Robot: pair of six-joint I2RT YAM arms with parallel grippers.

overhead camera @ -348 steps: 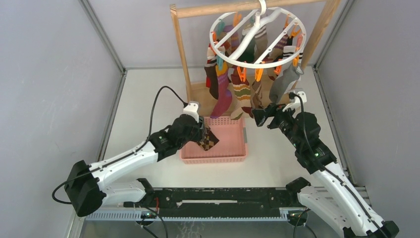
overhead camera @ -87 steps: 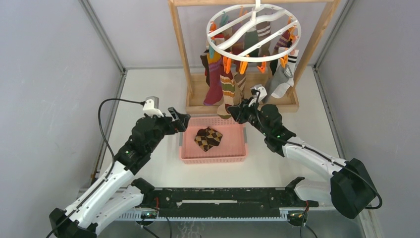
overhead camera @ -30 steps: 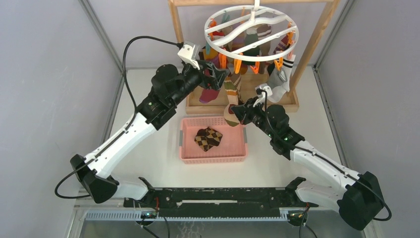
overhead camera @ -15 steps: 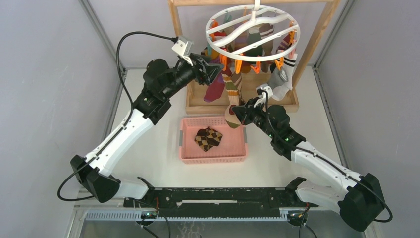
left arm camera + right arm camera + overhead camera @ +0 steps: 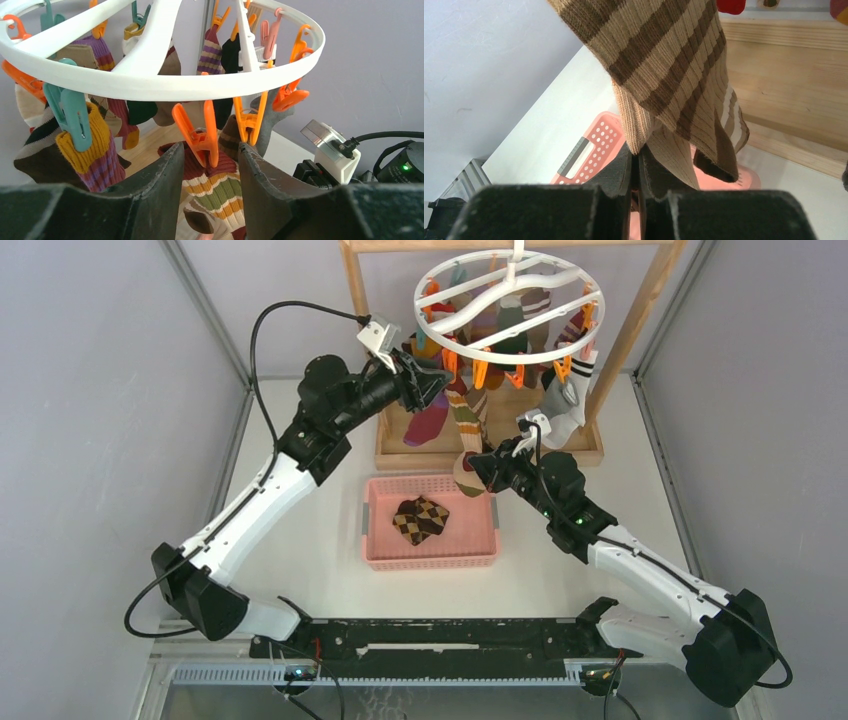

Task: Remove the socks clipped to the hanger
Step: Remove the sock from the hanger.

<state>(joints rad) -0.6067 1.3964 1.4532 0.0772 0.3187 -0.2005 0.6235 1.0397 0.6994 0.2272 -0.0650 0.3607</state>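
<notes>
At twelve o'clock the round white plastic hanger (image 5: 520, 358) carries nearly all the mixed-colour fabric socks (image 5: 430, 425). Only one brown argyle sock (image 5: 420, 520) lies in the pink plastic basket (image 5: 430, 560) at centre. I have the left gripper (image 5: 210, 150) spread around an orange plastic clip (image 5: 197, 132) and the right gripper (image 5: 638, 160) pinching a cream, green and orange striped sock (image 5: 664, 75).

The left gripper (image 5: 428, 386) is raised to the near-left rim of the hanger (image 5: 505, 360), with orange clips (image 5: 481, 372) just to its right. The right gripper (image 5: 476, 470) meets the lower end of a striped sock (image 5: 464, 420) that hangs above it. The basket (image 5: 430, 558) sits just below and left of it and holds an argyle sock (image 5: 420, 519).
</notes>
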